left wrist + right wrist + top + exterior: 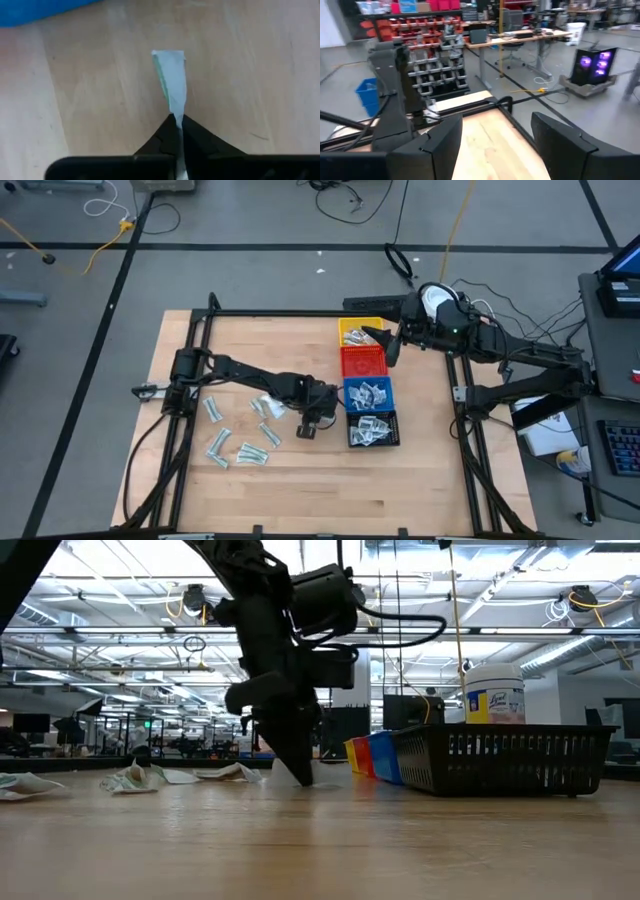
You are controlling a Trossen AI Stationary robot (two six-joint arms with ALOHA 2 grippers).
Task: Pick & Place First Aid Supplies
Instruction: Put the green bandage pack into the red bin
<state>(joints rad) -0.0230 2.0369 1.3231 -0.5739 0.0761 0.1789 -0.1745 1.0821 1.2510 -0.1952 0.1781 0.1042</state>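
Note:
Several small pale green and white packets (243,442) lie flat on the wooden table left of a row of bins: yellow (357,328), red (362,362), blue (368,392) and black (373,428). The blue and black bins hold packets. My left gripper (309,423) stands just left of the blue and black bins, pointing down, shut on one pale green packet (170,82). My right gripper (386,346) hangs open over the red and yellow bins, holding nothing; in its wrist view (495,145) it looks out across the table. My left gripper pinches a pale green and white packet between its two fingers (165,136), coming from above and pointing down. It has one end of the packet (174,111); the rest sticks out past the fingertips. In the low view the packet (283,777) is at table level under the fingers.
The black mesh bin (500,758) stands nearest the table's front edge, with a white jar with a yellow label (493,692) behind it. Black frame rails (190,380) run along the table's left and right sides. Bare wood lies in front of the loose packets.

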